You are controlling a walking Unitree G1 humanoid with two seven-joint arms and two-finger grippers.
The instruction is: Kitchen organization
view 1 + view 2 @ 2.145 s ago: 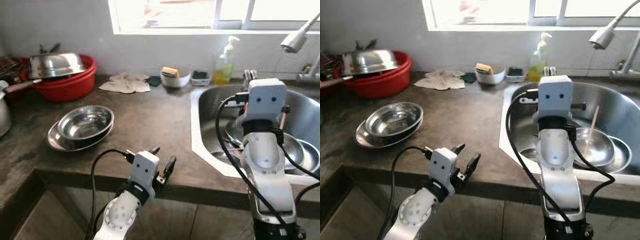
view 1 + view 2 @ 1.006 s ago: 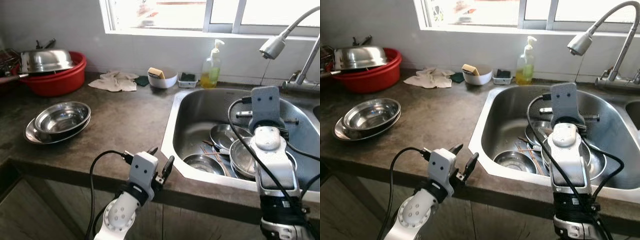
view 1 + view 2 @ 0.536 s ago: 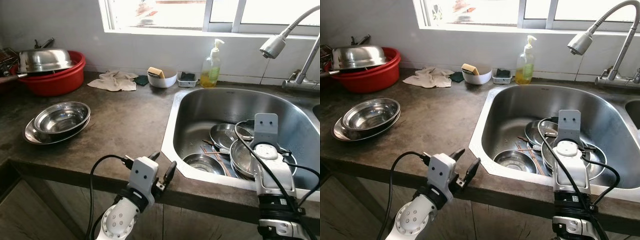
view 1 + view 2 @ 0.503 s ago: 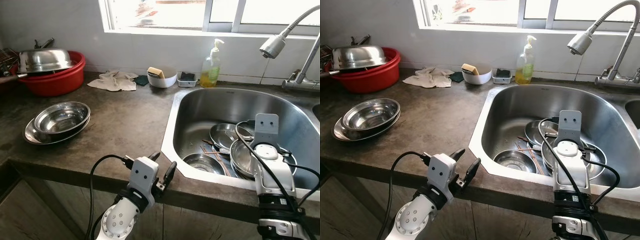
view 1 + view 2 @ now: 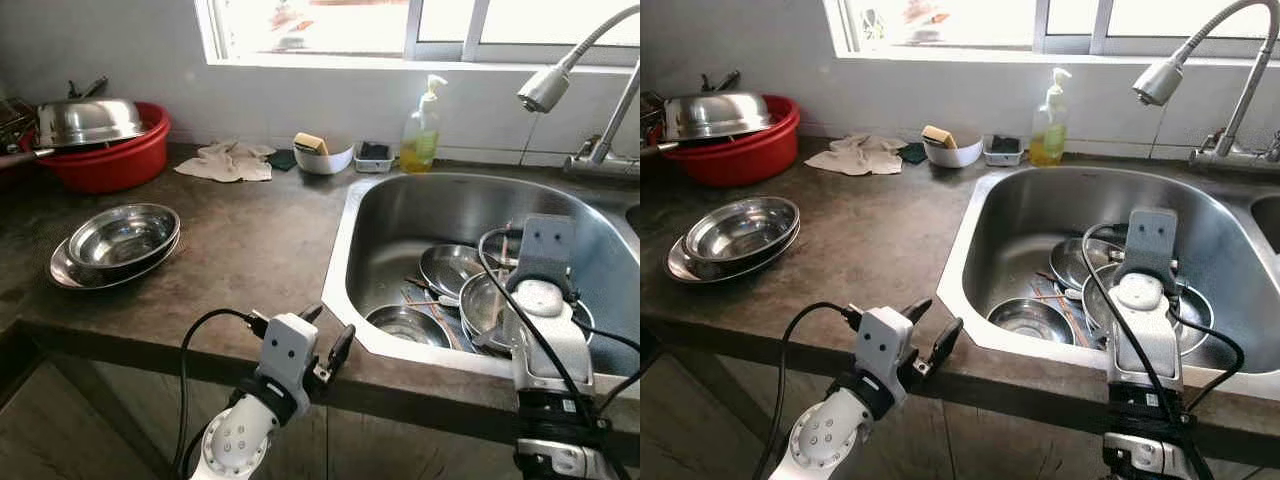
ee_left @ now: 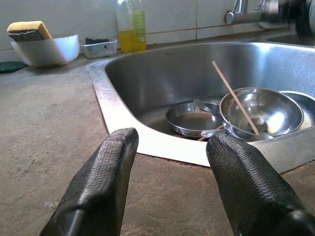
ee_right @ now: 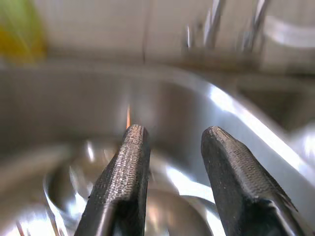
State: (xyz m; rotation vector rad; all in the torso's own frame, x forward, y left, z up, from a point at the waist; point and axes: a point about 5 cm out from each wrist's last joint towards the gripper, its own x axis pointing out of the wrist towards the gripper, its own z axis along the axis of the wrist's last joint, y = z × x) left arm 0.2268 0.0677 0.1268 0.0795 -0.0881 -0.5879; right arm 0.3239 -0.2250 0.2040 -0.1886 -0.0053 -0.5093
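Left of the sink [image 5: 372, 205] stacked bowls [image 5: 120, 242] sit on the counter [image 5: 255, 240], a soap bottle [image 5: 421, 128] behind it, dishes [image 5: 470, 290] inside.

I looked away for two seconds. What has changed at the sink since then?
The camera swung right, bringing the sink fully into view. The right gripper came down from above the basin and now hangs open, empty, low over the steel bowls. The left gripper stays open at the counter edge. Dishes and soap bottle lie unmoved.
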